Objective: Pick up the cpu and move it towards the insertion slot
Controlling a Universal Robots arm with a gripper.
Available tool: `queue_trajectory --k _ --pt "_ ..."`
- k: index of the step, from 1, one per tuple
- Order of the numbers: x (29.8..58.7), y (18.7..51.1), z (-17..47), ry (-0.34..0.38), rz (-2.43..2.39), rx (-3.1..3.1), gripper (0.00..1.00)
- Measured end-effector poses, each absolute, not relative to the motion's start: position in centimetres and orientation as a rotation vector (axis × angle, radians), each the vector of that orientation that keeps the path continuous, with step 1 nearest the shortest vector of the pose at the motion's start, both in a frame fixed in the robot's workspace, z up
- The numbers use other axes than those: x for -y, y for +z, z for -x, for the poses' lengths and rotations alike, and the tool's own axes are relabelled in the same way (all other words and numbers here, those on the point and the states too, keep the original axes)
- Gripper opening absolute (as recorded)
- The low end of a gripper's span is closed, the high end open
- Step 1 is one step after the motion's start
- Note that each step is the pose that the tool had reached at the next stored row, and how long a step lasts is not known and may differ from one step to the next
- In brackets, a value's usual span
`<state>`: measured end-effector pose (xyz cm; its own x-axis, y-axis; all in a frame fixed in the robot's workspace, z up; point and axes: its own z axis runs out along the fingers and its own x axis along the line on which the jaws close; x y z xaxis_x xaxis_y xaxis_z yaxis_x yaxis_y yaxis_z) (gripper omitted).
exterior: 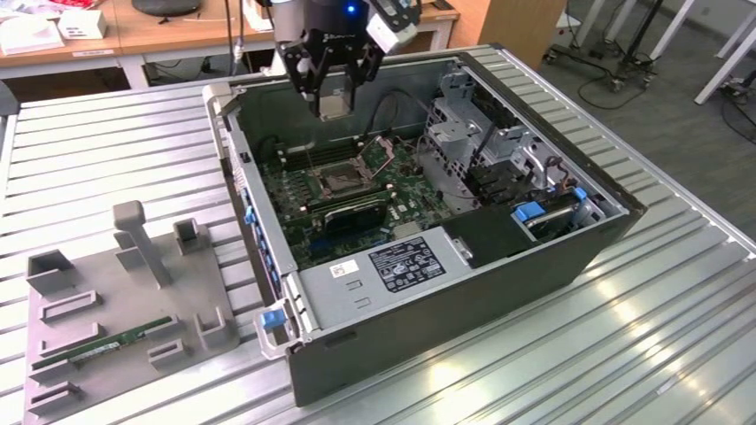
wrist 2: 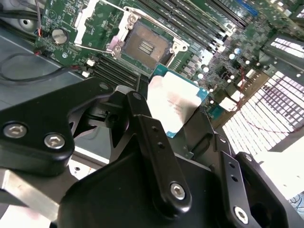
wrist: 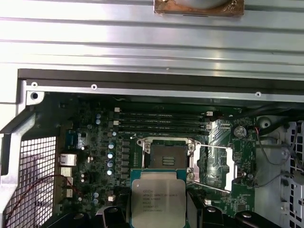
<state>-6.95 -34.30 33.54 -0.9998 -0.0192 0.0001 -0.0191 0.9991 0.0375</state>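
My gripper [exterior: 333,96] hangs over the back of the open computer case [exterior: 473,292], shut on the cpu [exterior: 335,106]. In both wrist views the cpu [wrist 2: 173,102] [wrist: 158,199] shows its silvery face and teal-green rim, clamped by its edges between the black fingers [wrist 2: 142,128]. The insertion slot [exterior: 335,181] is the square socket with a metal frame and dark centre on the green motherboard, with its retaining lever swung open. The chip is held in the air above the board, a short way off the socket [wrist: 167,156] [wrist 2: 145,45], not touching it.
Long black memory slots [wrist: 161,121] lie beside the socket. The case walls, a drive cage [exterior: 473,133] and the power supply [exterior: 402,261] ring the board. A grey tray [exterior: 71,319] at the exterior view's left holds a green memory stick [exterior: 119,341].
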Motion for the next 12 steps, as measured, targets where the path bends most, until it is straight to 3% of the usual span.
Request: queue_trajectory --k 12 --pt "34.1 32.1 5.8 -0.059 -0.028 3.138 0.55"
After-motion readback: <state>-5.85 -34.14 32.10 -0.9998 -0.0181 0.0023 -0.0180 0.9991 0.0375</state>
